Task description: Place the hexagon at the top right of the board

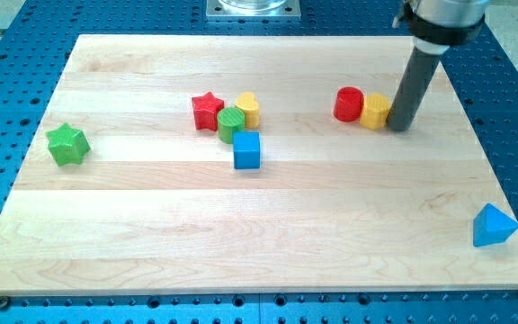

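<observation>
My rod comes down from the view's top right, and my tip (400, 127) rests on the wooden worktop (268, 243) right against the right side of the yellow hexagon (376, 111). I carry no hand at all, only this straight dark rod, so there is nothing to call wide, narrow or holding. The yellow hexagon sits in the upper right part of the worktop, short of the corner itself, and on its left it touches a red cylinder (349, 103); the two stand side by side in a short row with my tip at the row's right end.

Toward the middle of the worktop, a little left of centre, four blocks crowd together. A red star (207, 111) is the leftmost of them, a green cylinder (231, 124) sits just to its right and slightly lower, and a yellow heart (248, 109) stands just beside the green cylinder at its upper right. A blue cube (246, 150) lies just below the green cylinder, close to it or touching; I cannot tell which.

A green star (67, 144) stands alone near the worktop's left edge, well apart from the others. A blue triangle (493, 226) lies alone near the right edge, toward the view's bottom
</observation>
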{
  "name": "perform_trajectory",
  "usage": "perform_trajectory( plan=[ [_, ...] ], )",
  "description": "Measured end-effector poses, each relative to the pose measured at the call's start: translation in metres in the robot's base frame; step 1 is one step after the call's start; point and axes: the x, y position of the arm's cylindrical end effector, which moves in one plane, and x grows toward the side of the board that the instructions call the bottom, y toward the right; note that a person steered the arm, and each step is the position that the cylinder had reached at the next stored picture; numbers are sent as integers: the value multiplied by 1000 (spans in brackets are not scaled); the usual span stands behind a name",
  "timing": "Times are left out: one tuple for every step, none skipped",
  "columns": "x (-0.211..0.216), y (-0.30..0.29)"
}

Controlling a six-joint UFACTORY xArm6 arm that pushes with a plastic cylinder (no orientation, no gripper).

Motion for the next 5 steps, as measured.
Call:
perform_trajectory(
  plan=[
    [-8,0],
    [1,0],
    [34,-19],
    [37,-67],
    [21,-75]
  ],
)
